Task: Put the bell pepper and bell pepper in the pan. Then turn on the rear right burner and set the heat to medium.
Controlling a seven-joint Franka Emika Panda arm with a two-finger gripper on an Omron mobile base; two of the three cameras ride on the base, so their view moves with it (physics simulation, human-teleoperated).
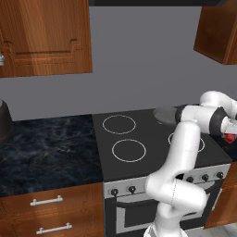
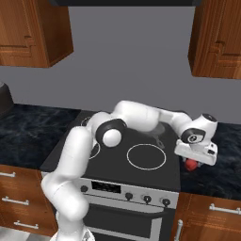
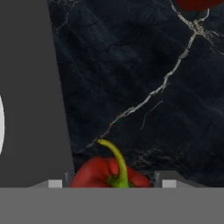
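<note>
On the dark marble counter [image 3: 144, 78] right of the cooktop [image 1: 143, 139] lies a red bell pepper [image 3: 98, 175] with a green stem. My gripper [image 3: 111, 183] is down on it, a fingertip against each side. That bell pepper [image 2: 190, 164] shows as a red lump under the hand, and in the left base view the pepper [image 1: 230, 137] peeks past the wrist. The other bell pepper [image 3: 194, 3] lies farther along the counter. The grey pan [image 1: 165, 115] sits at the cooktop's rear right, covering the rear right burner.
Two left burner rings [image 1: 119, 124] lie bare, and the front right ring [image 2: 146, 156] is partly behind my arm. Control knobs [image 1: 132, 189] line the stove front. A big dark pot [image 1: 3, 121] stands far left. Wooden cabinets [image 2: 217, 40] hang overhead.
</note>
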